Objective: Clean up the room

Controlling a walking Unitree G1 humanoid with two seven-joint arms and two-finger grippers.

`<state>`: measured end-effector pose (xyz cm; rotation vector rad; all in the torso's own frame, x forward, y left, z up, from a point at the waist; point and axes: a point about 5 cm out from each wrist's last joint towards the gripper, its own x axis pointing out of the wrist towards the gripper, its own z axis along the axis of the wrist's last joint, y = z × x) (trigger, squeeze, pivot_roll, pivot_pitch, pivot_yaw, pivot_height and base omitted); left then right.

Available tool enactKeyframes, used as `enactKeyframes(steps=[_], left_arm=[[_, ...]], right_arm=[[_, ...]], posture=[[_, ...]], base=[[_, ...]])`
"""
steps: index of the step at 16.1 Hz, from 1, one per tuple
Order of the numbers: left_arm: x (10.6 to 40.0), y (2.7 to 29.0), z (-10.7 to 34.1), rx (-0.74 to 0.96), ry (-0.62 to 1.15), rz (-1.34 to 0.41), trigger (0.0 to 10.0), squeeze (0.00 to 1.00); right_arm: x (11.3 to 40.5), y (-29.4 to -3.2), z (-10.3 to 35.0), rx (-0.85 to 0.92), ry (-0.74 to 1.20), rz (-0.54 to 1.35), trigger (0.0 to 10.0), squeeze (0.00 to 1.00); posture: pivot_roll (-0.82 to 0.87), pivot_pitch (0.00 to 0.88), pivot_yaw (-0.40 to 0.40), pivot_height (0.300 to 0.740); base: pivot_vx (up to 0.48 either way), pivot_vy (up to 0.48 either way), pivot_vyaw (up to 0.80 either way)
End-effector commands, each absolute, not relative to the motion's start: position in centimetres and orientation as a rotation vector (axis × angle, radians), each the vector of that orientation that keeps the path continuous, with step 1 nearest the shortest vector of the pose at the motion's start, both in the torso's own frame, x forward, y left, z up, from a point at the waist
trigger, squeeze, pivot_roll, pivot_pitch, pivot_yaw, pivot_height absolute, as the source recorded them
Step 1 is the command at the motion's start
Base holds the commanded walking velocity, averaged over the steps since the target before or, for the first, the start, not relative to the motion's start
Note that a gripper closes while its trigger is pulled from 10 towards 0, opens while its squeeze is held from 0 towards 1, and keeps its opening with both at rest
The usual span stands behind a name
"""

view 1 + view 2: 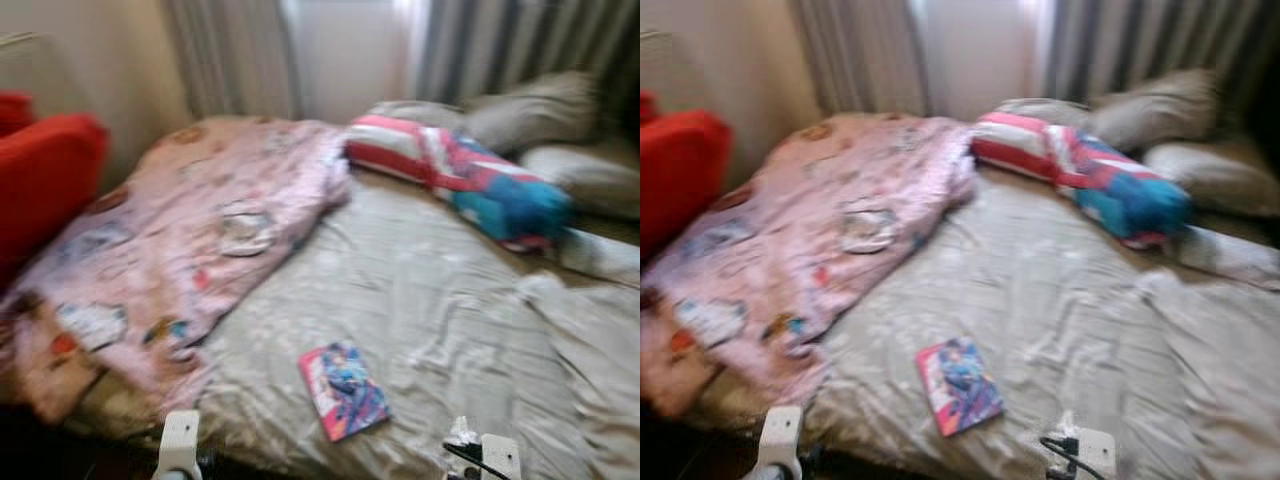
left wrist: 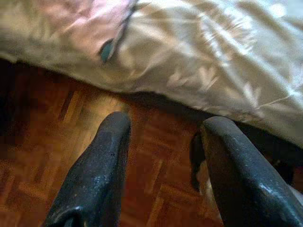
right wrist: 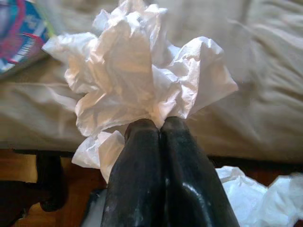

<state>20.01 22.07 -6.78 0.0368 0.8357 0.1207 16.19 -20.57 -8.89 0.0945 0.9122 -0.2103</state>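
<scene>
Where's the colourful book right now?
The book lies flat on the beige bedsheet near the bed's front edge, just right of the pink blanket and ahead-left of the right gripper.

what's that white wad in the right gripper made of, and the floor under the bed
White wad: thin, matte, sharply crumpled, so probably tissue paper, though it could be thin plastic. The right gripper pinches it. Floor: reddish-brown small blocks, looks like glossy wood parquet.
</scene>
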Motion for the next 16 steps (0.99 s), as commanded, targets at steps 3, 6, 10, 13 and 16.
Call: enactKeyframes(steps=[3, 6, 10, 13, 16], left_arm=[[20.7, 22.2, -6.4, 0.060, 0.827, 0.111, 10.0, 0.00], [21.1, 21.7, -6.3, 0.084, 0.817, 0.073, 10.0, 0.00], [21.0, 21.4, -6.4, 0.077, 0.825, 0.062, 10.0, 0.00], [20.7, 21.5, -6.5, 0.079, 0.832, 0.061, 10.0, 0.00], [20.8, 21.5, -6.5, 0.076, 0.833, 0.062, 10.0, 0.00]], right_arm=[[16.0, -20.2, -9.0, 0.113, 0.916, -0.213, 10.0, 0.00], [15.9, -20.2, -9.1, 0.132, 0.919, -0.219, 10.0, 0.00], [15.9, -20.2, -9.1, 0.146, 0.916, -0.235, 10.0, 0.00], [15.8, -20.3, -9.1, 0.150, 0.916, -0.241, 10.0, 0.00], [15.8, -20.3, -9.1, 0.152, 0.918, -0.245, 10.0, 0.00]], posture=[[-0.02, 0.033, 0.049, 0.740], [-0.02, 0.041, 0.050, 0.740], [-0.02, 0.052, 0.050, 0.740], [-0.02, 0.056, 0.051, 0.740], [-0.02, 0.061, 0.050, 0.740]], base=[[0.000, 0.000, 0.80], [0.000, 0.000, 0.15], [0.000, 0.000, 0.00], [0.000, 0.000, 0.00], [0.000, 0.000, 0.00]])
